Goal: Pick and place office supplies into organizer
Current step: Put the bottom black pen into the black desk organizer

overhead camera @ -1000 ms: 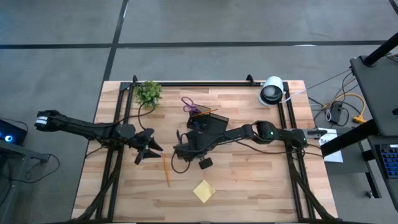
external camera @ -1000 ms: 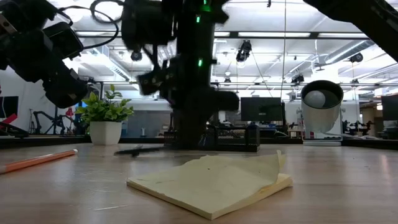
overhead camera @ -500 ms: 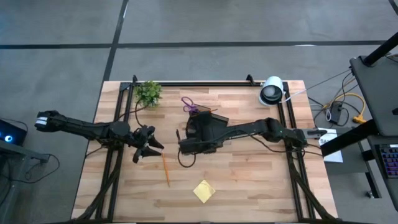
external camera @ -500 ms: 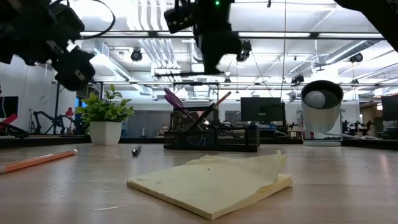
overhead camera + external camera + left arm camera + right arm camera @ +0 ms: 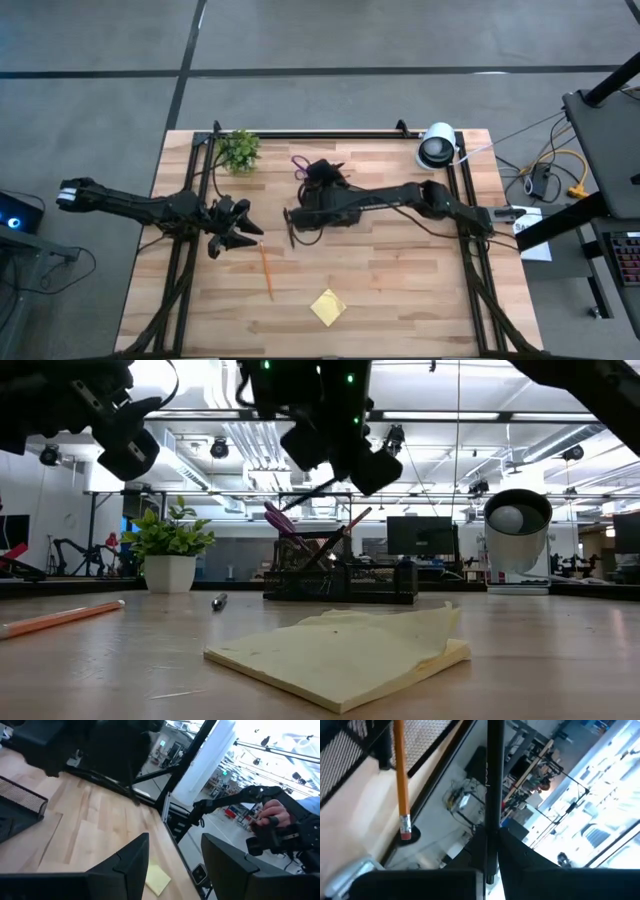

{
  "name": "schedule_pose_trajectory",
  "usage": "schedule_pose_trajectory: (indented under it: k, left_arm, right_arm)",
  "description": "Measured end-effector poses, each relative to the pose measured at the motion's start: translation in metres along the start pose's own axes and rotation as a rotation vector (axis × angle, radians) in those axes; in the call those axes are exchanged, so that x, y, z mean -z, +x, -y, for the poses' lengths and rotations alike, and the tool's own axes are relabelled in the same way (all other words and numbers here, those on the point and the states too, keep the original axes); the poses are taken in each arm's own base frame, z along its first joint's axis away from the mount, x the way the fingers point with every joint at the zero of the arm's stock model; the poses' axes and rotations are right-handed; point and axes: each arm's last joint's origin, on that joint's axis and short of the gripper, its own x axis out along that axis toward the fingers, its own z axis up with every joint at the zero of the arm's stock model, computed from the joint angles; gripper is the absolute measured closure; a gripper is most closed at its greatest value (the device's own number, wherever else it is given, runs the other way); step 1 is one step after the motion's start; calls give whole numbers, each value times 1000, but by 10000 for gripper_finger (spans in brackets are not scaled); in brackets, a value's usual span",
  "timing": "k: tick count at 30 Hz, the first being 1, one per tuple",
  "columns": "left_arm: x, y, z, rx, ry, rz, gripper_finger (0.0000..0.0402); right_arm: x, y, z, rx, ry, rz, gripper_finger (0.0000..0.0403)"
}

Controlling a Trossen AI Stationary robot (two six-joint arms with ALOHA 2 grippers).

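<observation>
**Right arm's got a pen, now hanging over the organizer**

A second ago the right arm (image 5: 400, 200) was low on the counter (image 5: 400, 290), short of the organizer (image 5: 380, 595). Now it's lifted above it, jaws clamped on a thin dark pen (image 5: 493, 795). My guess is the drop comes next.

The scissors (image 5: 285, 520) and a pencil (image 5: 400, 780) already poke out of the organizer and could block the pen.

A second pencil (image 5: 266, 272), the pad (image 5: 328, 306) and something small and dark (image 5: 218, 600) lie on the counter nearer me than the organizer.

The left arm (image 5: 150, 205) waits left of the organizer, jaws apart and empty.
</observation>
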Motion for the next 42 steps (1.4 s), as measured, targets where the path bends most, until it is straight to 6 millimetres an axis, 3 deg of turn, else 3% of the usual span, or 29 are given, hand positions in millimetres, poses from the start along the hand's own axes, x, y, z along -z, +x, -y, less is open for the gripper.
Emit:
schedule_pose_trajectory:
  k: [4, 7, 14, 18, 25, 34, 42]
  left_arm:
    - [2, 0, -1, -4, -1, -5, 236]
    - [3, 0, -2, -8, -2, -13, 236]
    - [6, 1, -4, -33, -5, -23, 236]
    - [7, 3, -6, -52, -6, -30, 236]
    - [10, 6, -10, -89, -5, -53, 236]
    - [15, 10, -14, -116, -13, -91, 236]
    - [17, 12, -16, -126, -18, -107, 236]
  right_arm:
    - [0, 1, -5, -3, -30, -7, 390]
    - [5, -9, -7, 9, -42, 9, 390]
    - [34, -30, -11, 41, -63, 35, 384]
    - [48, -16, -16, 16, -109, -5, 382]
    - [51, 17, -21, -42, -163, -79, 380]
    - [50, 18, -22, -84, -163, -65, 379]
    - [28, 22, -19, -81, -157, -57, 379]
